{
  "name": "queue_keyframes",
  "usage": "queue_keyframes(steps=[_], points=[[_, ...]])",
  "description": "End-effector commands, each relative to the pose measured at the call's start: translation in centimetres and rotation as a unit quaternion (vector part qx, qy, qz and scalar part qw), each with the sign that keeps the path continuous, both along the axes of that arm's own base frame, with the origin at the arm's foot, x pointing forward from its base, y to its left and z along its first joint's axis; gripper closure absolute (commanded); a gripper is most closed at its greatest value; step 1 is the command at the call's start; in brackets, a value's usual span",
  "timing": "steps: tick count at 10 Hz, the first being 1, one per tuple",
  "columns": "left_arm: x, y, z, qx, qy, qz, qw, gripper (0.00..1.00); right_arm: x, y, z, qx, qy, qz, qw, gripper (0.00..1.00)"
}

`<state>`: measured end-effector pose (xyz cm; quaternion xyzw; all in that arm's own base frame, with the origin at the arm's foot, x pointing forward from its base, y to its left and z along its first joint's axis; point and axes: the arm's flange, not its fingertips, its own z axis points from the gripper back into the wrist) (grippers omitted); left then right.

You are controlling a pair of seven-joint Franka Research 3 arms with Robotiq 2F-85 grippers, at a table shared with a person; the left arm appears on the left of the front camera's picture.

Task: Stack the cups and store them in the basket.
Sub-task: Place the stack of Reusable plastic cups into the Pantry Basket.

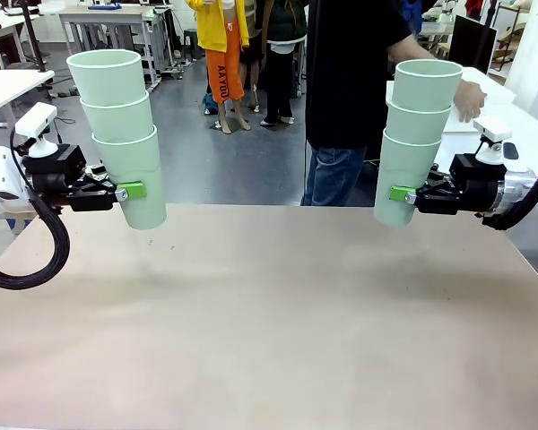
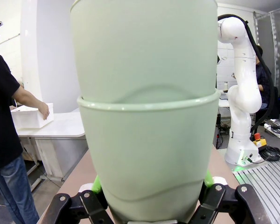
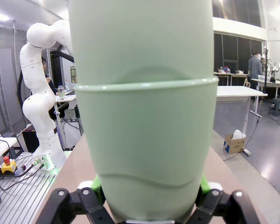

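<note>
My left gripper (image 1: pixel 134 191) is shut on the bottom cup of a stack of three pale mint-green cups (image 1: pixel 121 116), held in the air over the table's far left, tilted slightly. My right gripper (image 1: pixel 400 194) is shut the same way on a second stack of three cups (image 1: pixel 417 121) over the far right. In the left wrist view the held cups (image 2: pixel 147 93) sit between the green pads of my left gripper (image 2: pixel 151 196). The right wrist view has the other cups (image 3: pixel 144 93) in my right gripper (image 3: pixel 149 191). A white bin, seemingly the basket (image 2: pixel 30 117), rests on a side table.
The beige table (image 1: pixel 269 313) stretches bare below both stacks. A person in a black shirt (image 1: pixel 350 72) stands at the far side, one hand (image 1: pixel 471 98) resting on the white bin on the side table at the right. Other tables and people are farther back.
</note>
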<state>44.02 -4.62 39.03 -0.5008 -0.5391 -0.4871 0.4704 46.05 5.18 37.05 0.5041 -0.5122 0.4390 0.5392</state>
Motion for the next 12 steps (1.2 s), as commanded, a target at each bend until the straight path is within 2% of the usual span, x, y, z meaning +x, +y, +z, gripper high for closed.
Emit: queue_keyframes(steps=[1, 12], points=[[-0.08, -0.05, 0.54, -0.003, -0.001, -0.001, 1.0, 0.15, -0.04, 0.13, 0.48, 0.0, -0.005, 0.001, 1.0, 0.16], [-0.08, -0.05, 0.54, -0.003, -0.001, -0.001, 1.0, 0.15, -0.04, 0.13, 0.48, 0.0, -0.005, 0.001, 1.0, 0.16]])
